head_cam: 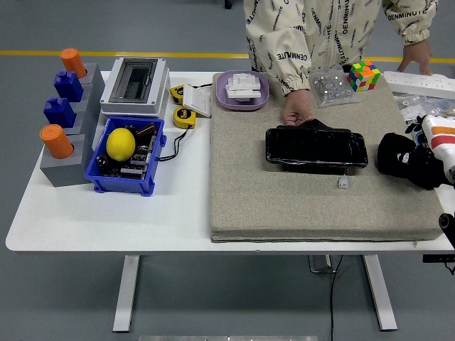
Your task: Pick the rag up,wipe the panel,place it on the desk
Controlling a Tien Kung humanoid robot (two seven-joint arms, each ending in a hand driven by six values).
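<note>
Nearest, along the tabletop's (106, 220) front edge, nothing lies on the bare white surface; a grey felt mat (284, 206) covers the right half, seemingly to cushion the work. On the mat's right edge the right hand (411, 162) comes in low from the side, its black fingers curled round what appears to be the dark rag (392, 155); black on black, so the grip reads as clenched on the cloth, though the fingertips cannot be made out. The wrist sits level, palm turned toward the panel (316, 148), which suits a sideways wipe. That glossy black panel lies flat near the mat's middle, a small white connector (343, 182) just in front of it. At its far left corner a person's hand (297, 112) rests against it, probably steadying it. Toward the left edge stand a blue bin (125, 158) with a lemon (121, 143), and a grey block rack (65, 142). Near the far edge are a purple tray (243, 91) and a colour cube (364, 75).
</note>
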